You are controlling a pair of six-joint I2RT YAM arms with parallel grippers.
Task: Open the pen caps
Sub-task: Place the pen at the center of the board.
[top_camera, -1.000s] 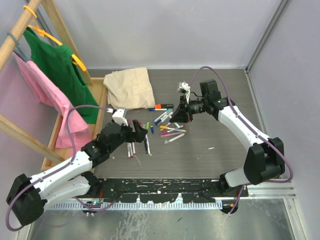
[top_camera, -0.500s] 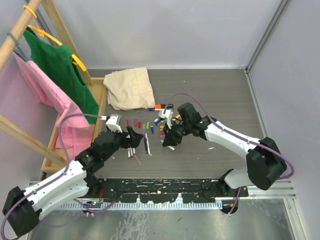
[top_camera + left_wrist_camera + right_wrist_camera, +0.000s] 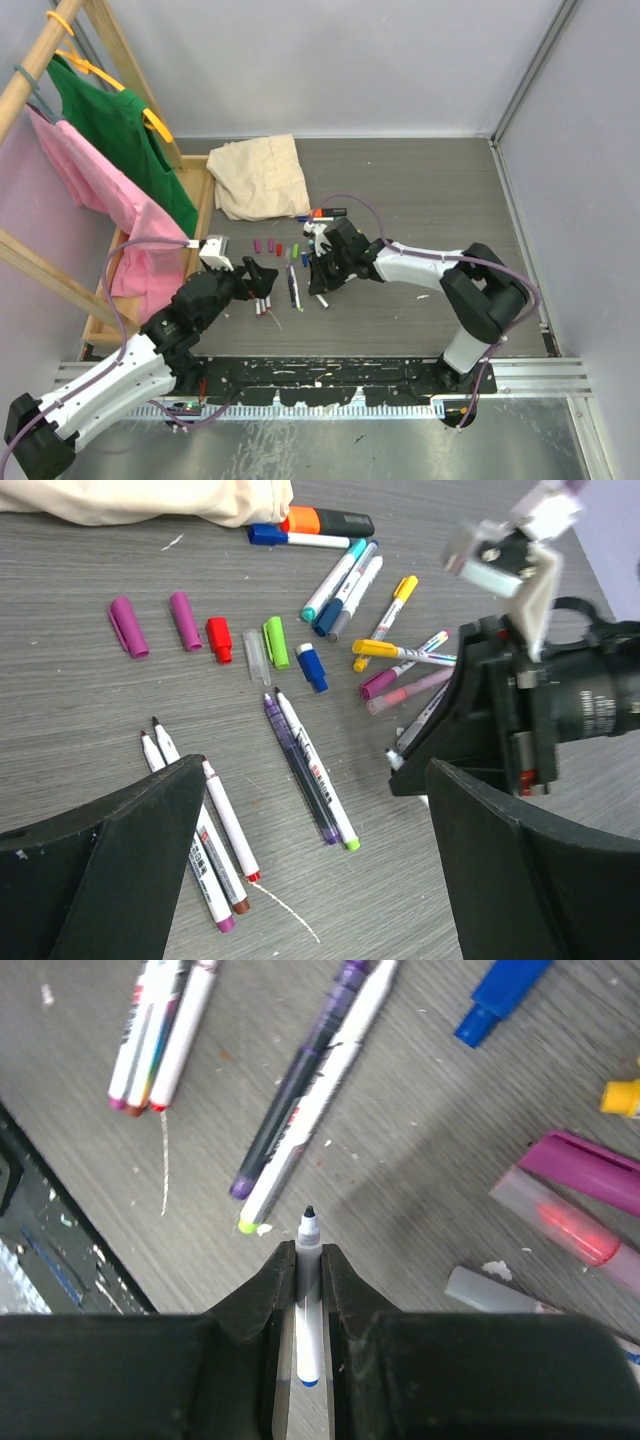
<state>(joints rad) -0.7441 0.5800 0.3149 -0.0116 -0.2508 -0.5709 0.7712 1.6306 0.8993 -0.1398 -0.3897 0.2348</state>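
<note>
Grey wood-grain table [image 3: 430,190]: all the pen stuff sat around the middle of it, both arms reaching in from the near edge.
Left gripper [image 3: 315,780]: jaws were spread really wide with nothing between them, hanging over the bare pens and not touching any of them.
Right gripper [image 3: 308,1257]: was pinched tight on a thin white pen [image 3: 307,1330], low over the table, with the pen's dark tip uncapped and poking out past the fingertips.
Loose pen caps [image 3: 218,640]: lay in a rough row on the table, already off their pens. There were two purple, then a red, a clear, a green and a blue, sitting between the beige cloth and the bare pens.
Bare pens [image 3: 310,770]: two lay side by side in the middle, tips toward the cap row. Three more were bunched together off to the left wrist view's left.
Capped pens [image 3: 338,578]: a fanned-out bunch with teal, dark blue, yellow and pinkish caps on, just beside the right gripper.
Black marker [image 3: 340,523]: the fat one with an orange cap, lying right by the cloth's edge, next to a blue-capped pen.
Beige cloth [image 3: 260,175]: was crumpled at the table's far left.
Wooden rack [image 3: 40,60]: stood left of the table, with a green top and a pink one hanging on it.
</note>
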